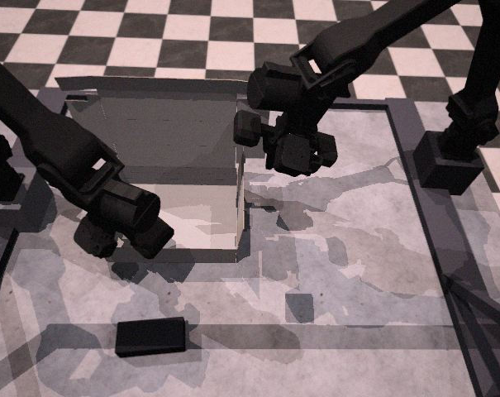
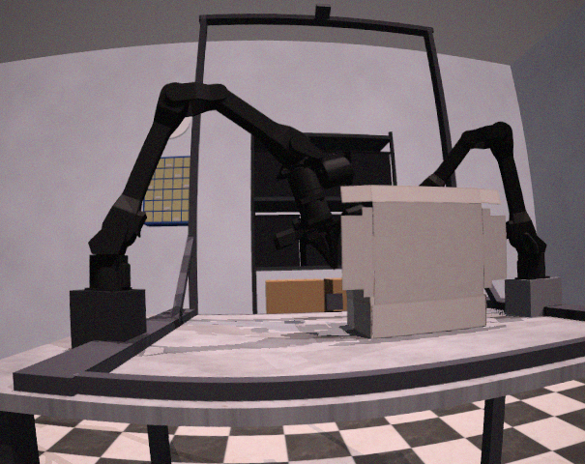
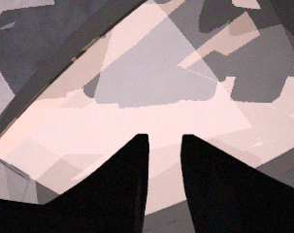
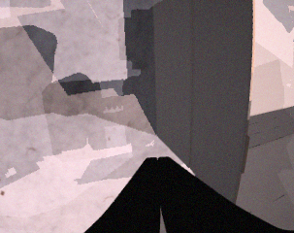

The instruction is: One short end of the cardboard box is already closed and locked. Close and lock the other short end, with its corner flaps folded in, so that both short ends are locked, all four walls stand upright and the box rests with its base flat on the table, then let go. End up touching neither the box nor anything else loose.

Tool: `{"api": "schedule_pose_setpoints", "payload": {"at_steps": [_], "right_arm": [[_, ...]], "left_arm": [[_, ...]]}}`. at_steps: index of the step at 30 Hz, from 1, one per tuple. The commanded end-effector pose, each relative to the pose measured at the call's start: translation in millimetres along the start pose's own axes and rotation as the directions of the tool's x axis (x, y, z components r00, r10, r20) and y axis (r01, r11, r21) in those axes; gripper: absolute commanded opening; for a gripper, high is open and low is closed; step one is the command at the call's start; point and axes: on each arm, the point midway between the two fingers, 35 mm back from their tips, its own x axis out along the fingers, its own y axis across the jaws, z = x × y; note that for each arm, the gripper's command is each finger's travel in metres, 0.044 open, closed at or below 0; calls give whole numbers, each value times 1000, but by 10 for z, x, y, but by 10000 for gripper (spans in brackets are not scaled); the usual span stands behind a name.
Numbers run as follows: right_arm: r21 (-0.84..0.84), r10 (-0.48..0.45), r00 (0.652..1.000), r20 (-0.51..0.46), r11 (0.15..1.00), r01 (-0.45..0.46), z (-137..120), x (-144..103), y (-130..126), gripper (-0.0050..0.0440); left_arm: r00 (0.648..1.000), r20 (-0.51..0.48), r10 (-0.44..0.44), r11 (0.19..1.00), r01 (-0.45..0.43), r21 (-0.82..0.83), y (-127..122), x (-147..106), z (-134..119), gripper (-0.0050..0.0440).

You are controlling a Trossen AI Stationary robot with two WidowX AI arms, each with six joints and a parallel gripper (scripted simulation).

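Top view: your right tool point(image 1: 279, 147) point(image 4: 157, 167), clenched on nothing, stands by box's point(image 1: 198, 255) point(image 2: 427, 249) point(image 4: 200, 87) right short end, probably readied to press wall.

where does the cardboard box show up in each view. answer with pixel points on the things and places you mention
top: left of centre, cardboard box point(image 1: 169, 136) point(image 2: 427, 249) point(image 3: 137, 116) point(image 4: 205, 87)
exterior: right of centre
left wrist: its inside fills much of the picture
right wrist: centre to right edge
shared landmark: the tabletop point(image 1: 369, 256) point(image 2: 232, 360) point(image 3: 3, 58) point(image 4: 88, 53), beside the box

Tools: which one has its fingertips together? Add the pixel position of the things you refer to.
The right tool point(image 1: 290, 144) point(image 2: 334, 265) point(image 4: 157, 167); the left tool point(image 1: 124, 240) point(image 3: 164, 145) shows a narrow gap between its tips.
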Motion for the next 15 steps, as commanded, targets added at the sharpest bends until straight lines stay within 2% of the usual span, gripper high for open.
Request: {"api": "schedule_pose_setpoints", "payload": {"at_steps": [1,5,11,15], "right_arm": [[5,2,1000,11,1000,-2,11,-61,-42,0],[6,26,1000,11,1000,-26,5,-50,-12,0],[7,53,999,10,999,-53,-2,-39,23,0],[7,54,999,10,999,-54,-2,-39,24,0]], "left_arm": [[995,19,102,968,-104,230,112,-135,104,62],[987,33,160,889,-159,429,180,-210,218,62],[973,54,224,724,-203,659,248,-298,351,62],[973,55,226,717,-204,667,251,-302,357,62]]}}
